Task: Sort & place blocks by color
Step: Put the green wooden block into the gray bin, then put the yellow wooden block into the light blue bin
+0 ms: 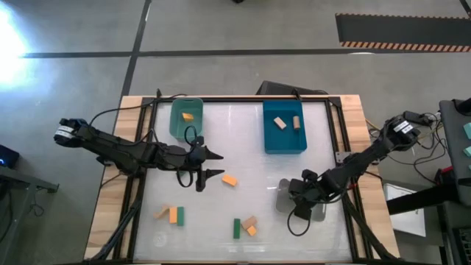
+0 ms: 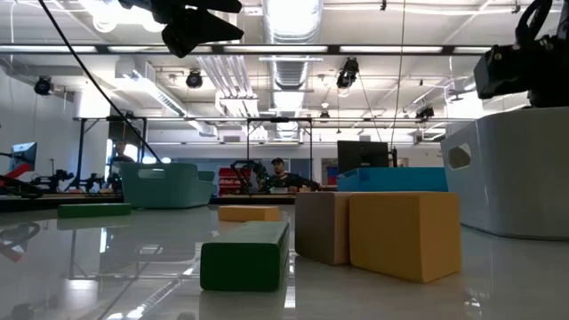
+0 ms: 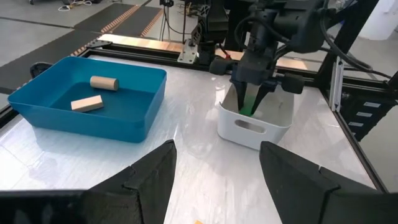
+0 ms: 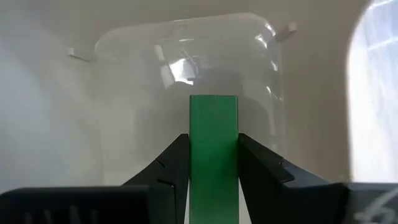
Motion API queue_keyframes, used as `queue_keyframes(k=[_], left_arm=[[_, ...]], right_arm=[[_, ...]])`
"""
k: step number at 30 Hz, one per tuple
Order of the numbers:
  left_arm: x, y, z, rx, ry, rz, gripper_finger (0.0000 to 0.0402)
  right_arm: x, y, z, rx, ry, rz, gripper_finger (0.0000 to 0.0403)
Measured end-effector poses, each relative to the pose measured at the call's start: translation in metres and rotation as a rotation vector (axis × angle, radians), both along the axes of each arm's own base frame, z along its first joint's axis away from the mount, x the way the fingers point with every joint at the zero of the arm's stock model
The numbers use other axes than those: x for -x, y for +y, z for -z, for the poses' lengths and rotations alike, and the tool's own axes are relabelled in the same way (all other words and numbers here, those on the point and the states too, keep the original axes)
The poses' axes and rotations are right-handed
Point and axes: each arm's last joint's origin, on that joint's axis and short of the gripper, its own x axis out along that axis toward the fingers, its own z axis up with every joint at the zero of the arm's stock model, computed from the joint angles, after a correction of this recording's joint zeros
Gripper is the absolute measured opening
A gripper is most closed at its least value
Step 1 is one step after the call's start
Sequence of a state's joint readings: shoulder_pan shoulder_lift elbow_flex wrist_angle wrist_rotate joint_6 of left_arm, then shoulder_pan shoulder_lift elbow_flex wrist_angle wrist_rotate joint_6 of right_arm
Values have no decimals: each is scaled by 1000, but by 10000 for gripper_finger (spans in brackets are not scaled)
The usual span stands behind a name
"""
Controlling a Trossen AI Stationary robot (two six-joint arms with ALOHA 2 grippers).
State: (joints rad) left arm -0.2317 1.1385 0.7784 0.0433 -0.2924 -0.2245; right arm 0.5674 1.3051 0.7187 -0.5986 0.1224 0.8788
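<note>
My right gripper (image 4: 214,158) is shut on a dark green block (image 4: 214,137) and reaches down into the clear bin (image 1: 285,197); the left wrist view shows this too, with the green block (image 3: 249,102) between the fingers. My left gripper (image 1: 219,165) hangs open above the table's middle, just left of a loose orange block (image 1: 230,179). Two groups of orange, tan and green blocks (image 1: 171,215) (image 1: 246,227) lie flat near the table's near edge. The teal bin (image 1: 176,126) holds an orange block, and the blue bin (image 1: 269,140) holds two tan pieces. My right gripper pinches the green block by its two long sides (image 4: 214,177), and the block sticks out beyond the fingertips. The fingers (image 3: 239,93) come from above, pointing down into the clear bin. The block stands upright in the hold; whether its lower end touches the bin's floor I cannot tell.
The low view has a green block (image 2: 244,256), a tan one (image 2: 320,227) and an orange one (image 2: 404,233) close to the camera, with the clear bin (image 2: 520,169) behind on the right. Bare table, but for the loose orange block, lies between the bins and the near groups. People stand in the room beyond.
</note>
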Motion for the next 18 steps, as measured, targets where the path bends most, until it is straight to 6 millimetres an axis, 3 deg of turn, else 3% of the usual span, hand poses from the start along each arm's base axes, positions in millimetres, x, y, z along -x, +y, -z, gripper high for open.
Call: queue_keyframes(k=[10, 18], left_arm=[[0, 0, 0, -3, -1, 1, 217], [-1, 0, 1, -4, 3, 1, 217]], right_arm=[[1, 0, 1, -1, -1, 2, 104], [1, 0, 1, -7, 1, 10, 147]])
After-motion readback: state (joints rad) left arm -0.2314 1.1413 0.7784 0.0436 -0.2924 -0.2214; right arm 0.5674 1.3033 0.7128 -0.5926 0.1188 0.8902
